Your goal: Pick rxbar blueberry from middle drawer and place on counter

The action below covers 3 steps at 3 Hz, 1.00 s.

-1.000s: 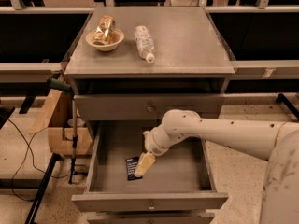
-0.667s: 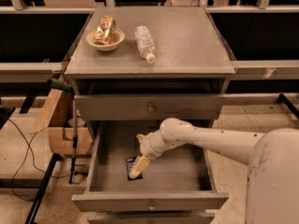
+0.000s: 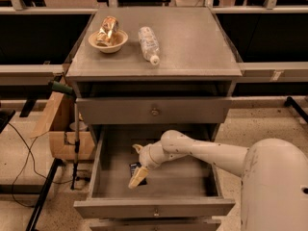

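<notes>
The middle drawer (image 3: 154,208) stands pulled open below the shut top drawer (image 3: 154,111). The rxbar blueberry (image 3: 135,168), a small dark wrapper, lies flat on the drawer floor at its left-middle, mostly covered by my gripper. My gripper (image 3: 138,176) reaches down into the drawer from the right, its tan fingertips (image 3: 136,178) right over the bar. The white arm (image 3: 207,153) crosses the drawer's right half. The counter (image 3: 192,42) is the grey speckled cabinet top above.
On the counter stand a pale bowl (image 3: 108,41) with a crumpled gold packet and a clear plastic bottle (image 3: 148,44) lying on its side. A cardboard box (image 3: 65,129) and black stand legs (image 3: 43,196) are left of the cabinet.
The gripper has moved left and down inside the drawer and now sits over the bar. The arm fills more of the lower right of the view.
</notes>
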### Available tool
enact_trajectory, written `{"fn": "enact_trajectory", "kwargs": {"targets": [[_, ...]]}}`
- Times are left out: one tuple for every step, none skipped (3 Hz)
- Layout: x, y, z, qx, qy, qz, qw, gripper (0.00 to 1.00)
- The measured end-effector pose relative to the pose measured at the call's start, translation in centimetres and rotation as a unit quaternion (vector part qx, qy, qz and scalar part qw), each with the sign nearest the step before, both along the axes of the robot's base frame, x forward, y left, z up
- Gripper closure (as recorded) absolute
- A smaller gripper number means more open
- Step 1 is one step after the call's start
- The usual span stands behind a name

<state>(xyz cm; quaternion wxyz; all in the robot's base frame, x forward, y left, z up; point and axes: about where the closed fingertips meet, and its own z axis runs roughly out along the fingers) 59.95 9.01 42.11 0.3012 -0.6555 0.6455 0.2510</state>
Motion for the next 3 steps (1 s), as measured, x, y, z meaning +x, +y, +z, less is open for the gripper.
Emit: {"fn": "enact_trajectory", "kwargs": {"targets": [[0.0, 0.5, -0.1, -0.007, -0.002, 0.008, 0.9999, 0.0], [0.1, 0.3, -0.4, -0.007, -0.007, 0.008, 0.9999, 0.0], [0.6, -1.2, -2.1, -0.005, -0.034, 0.005, 0.9994, 0.0]]}}
